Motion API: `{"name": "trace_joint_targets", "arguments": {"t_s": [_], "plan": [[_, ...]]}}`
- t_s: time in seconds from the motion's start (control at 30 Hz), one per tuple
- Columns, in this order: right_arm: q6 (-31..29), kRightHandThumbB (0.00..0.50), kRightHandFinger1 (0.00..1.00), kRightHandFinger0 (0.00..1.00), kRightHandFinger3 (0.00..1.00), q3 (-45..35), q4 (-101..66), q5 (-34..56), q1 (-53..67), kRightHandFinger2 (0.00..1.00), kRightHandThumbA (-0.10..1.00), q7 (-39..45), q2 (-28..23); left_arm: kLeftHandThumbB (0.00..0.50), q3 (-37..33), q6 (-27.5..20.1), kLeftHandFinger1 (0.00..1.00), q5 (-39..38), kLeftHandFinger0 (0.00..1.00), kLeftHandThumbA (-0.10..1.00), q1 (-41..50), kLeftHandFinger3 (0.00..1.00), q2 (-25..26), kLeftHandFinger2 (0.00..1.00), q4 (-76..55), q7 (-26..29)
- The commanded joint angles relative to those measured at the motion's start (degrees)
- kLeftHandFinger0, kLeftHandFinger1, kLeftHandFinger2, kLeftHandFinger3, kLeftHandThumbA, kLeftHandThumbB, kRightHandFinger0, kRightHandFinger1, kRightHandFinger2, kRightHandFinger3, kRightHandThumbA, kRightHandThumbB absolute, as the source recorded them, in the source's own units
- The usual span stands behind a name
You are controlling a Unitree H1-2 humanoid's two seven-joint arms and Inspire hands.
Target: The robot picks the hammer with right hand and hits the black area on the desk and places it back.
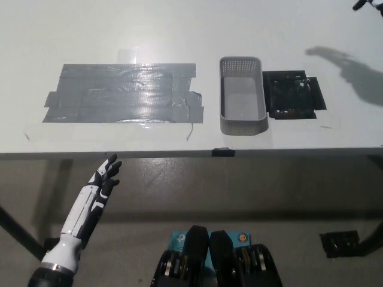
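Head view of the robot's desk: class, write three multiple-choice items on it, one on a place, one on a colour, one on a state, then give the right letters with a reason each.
1. Where is the black patch?
A. Right of the basket
B. Left of the grey tape
C. Inside the basket

2. What colour is the basket?
A. Red
B. Grey
C. Yellow

3. How is the left robot hand?
A. Shut on a hammer
B. Resting on the desk
C. Open, below the desk edge

Answers:
1 A: the black patch lies just right of the basket.
2 B: its mesh walls are grey.
3 C: the left robot hand holds nothing, fingers apart, below the desk edge.
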Motion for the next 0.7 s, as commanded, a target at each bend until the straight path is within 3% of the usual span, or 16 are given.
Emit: {"name": "trace_joint_targets", "arguments": {"t_s": [0.0,0.03,0.07,0.1,0.13,0.17,0.33,0.37,0.43,0.47,0.6,0.67], "plan": [[-1.83,0.124,0.65,0.23,1.0,0.64,-0.41,1.86,-1.41,0.93,-0.1,-0.42,-0.54,0.0,-0.28,-0.56,1.0,0.3,0.94,1.0,-0.38,1.0,0.5,1.0,-2.08,-0.82],[-1.83,0.125,0.65,0.23,1.0,0.76,-0.41,1.98,-1.41,0.93,-0.1,-0.48,-0.58,0.0,-0.28,-0.56,1.0,0.3,0.94,1.0,-0.38,1.0,0.5,1.0,-2.08,-0.82],[-5.88,0.139,0.57,0.12,1.0,3.23,4.81,1.25,2.1,0.86,-0.1,0.35,1.35,0.0,-0.08,-0.88,1.0,0.41,0.94,1.0,-0.54,1.0,0.78,1.0,-2.13,-0.73],[-8.61,0.166,0.56,0.09,0.99,5.27,4.76,-0.53,3.69,0.85,-0.1,-0.62,1.45,0.0,-0.09,-0.89,1.0,0.36,0.94,1.0,-0.47,1.0,0.75,1.0,-2.19,-0.73],[-10.76,0.152,0.53,0.06,0.98,7.15,5.07,-1.54,5.41,0.82,-0.1,-0.7,1.78,0.0,-0.05,-1.04,1.0,0.25,0.94,1.0,-0.59,1.0,0.65,1.0,-2.05,-0.68],[-11.09,0.134,0.52,0.05,0.99,8.0,5.17,-1.66,6.89,0.84,-0.1,-1.28,2.2,0.0,-0.03,-0.83,1.0,0.21,0.94,1.0,-0.63,1.0,0.65,1.0,-2.16,-0.71],[-14.35,0.135,0.55,0.06,1.0,11.64,8.24,-3.37,10.03,0.93,-0.1,-3.54,3.57,0.0,-0.11,-1.12,1.0,0.47,0.93,1.0,-0.68,1.0,0.78,1.0,-2.11,-0.68],[-15.84,0.136,0.51,0.01,0.97,12.14,9.79,-3.63,10.74,0.88,-0.1,-3.71,4.03,0.001,0.0,-0.91,1.0,0.19,0.93,1.0,-0.68,1.0,0.8,1.0,-2.11,-0.76],[-18.85,0.101,0.49,0.0,0.91,13.37,11.08,-4.92,11.47,0.87,-0.1,-4.42,4.05,0.005,0.2,-0.7,1.0,-0.05,0.94,1.0,-0.75,1.0,0.8,1.0,-2.04,-0.74],[-19.15,0.1,0.47,0.0,0.81,13.99,11.45,-5.54,11.19,0.85,-0.1,-4.69,4.02,0.002,0.24,-0.79,1.0,-0.13,0.94,1.0,-0.7,1.0,0.82,1.0,-2.05,-0.75],[-19.99,0.094,0.47,0.0,0.78,14.55,13.14,-5.17,10.5,0.85,-0.1,-4.83,3.99,0.0,0.16,-0.82,1.0,0.43,0.93,1.0,-0.72,1.0,0.89,1.0,-2.08,-0.54],[-19.98,0.118,0.3,0.0,0.62,14.63,13.7,-5.27,9.3,0.71,-0.1,-4.37,3.64,0.002,0.3,-0.88,1.0,0.19,0.93,1.0,-0.57,1.0,0.9,1.0,-2.02,-0.54]]}}
